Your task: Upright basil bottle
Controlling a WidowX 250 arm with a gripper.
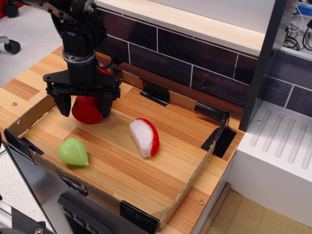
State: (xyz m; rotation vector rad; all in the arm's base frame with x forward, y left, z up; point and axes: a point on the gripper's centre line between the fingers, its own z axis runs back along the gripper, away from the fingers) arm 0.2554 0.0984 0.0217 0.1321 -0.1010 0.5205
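1. We see the black gripper [84,108] low over the back left part of a shallow cardboard tray [192,176] that sits on a wooden table [19,92].
2. Its two fingers [62,103] point downward, one on each side of the red cap of the basil bottle [88,109].
3. The jaws stand fairly wide, flanking the cap; we cannot tell whether the pads touch it or sit just beside it.
4. The basil bottle lies on its side on the tray floor, near the left wall, with its wide red cap facing the camera and toward the front of the tray.
5. Most of the bottle's body is hidden behind the gripper, so we cannot make out its label here.
6. A green pear toy [73,151] rests on the tray floor near the front left corner, apart from the bottle.
7. A red-and-white toy wedge [145,137] lies near the middle of the tray, to the right of the gripper and clear of it.
8. Behind the tray runs a dark tiled wall [195,56], and a white ribbed unit [278,156] stands beyond the tray's right end.
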